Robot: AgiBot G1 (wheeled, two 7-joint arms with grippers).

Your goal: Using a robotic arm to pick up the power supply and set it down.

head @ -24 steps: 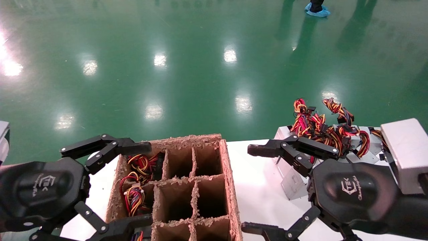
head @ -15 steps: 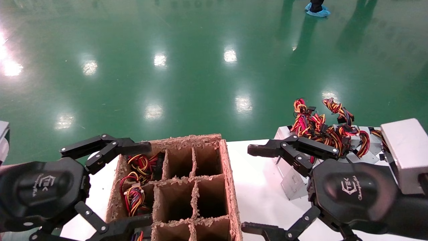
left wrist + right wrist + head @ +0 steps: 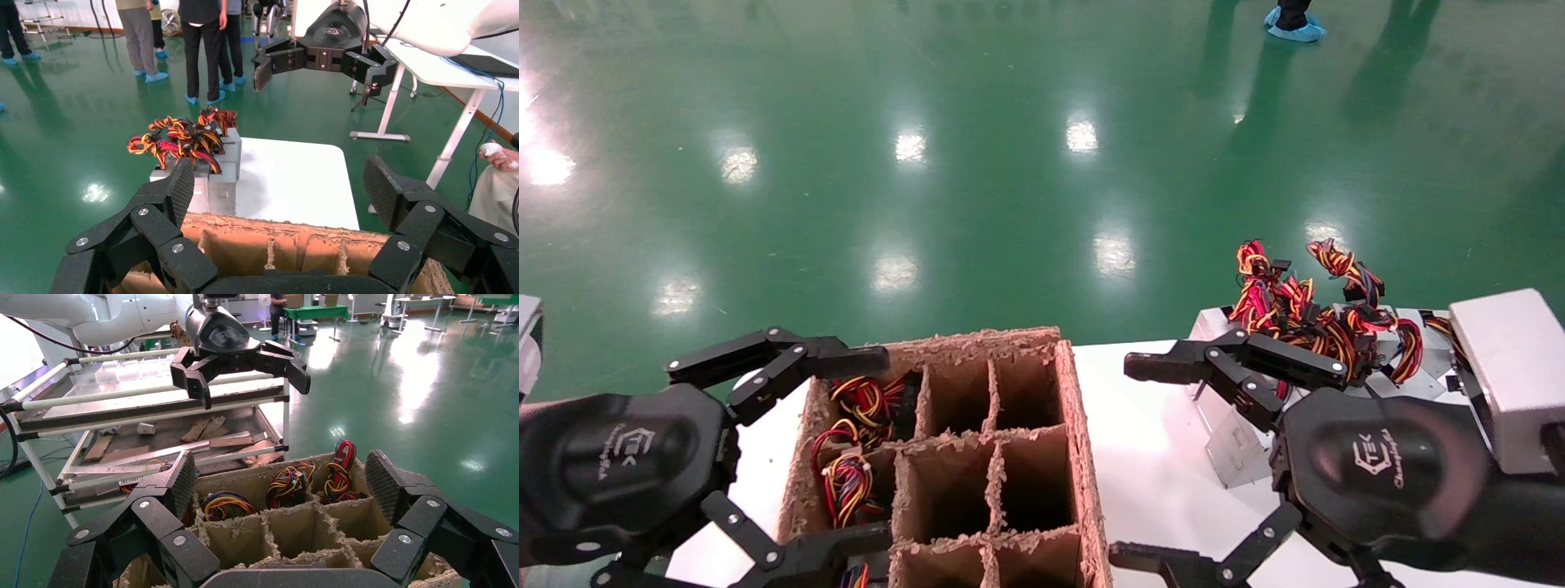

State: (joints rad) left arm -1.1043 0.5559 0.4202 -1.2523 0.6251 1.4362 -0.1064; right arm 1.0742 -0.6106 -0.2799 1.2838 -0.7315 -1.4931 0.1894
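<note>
Several silver-grey power supply boxes [image 3: 1228, 445] stand together at the back right of the white table [image 3: 1156, 490], with red, yellow and black wires [image 3: 1303, 314] heaped on top. In the left wrist view the boxes [image 3: 223, 177] sit beyond the carton. My right gripper [image 3: 1125, 461] hovers open just left of them, holding nothing. My left gripper [image 3: 878, 447] hovers open over the left side of the brown carton [image 3: 1083, 457], also holding nothing. The left wrist view has my left gripper [image 3: 280, 184] open. Over the white table just right of the carton, the right wrist view has my right gripper [image 3: 281, 478] open.
The carton's [image 3: 294, 527] divided cells hold wire bundles [image 3: 850, 482] in its left column; the other cells in view look empty. A pipe rack with scrap wood [image 3: 153, 416] stands to my left. People [image 3: 208, 43] stand on the green floor, and another white table [image 3: 428, 67] lies beyond.
</note>
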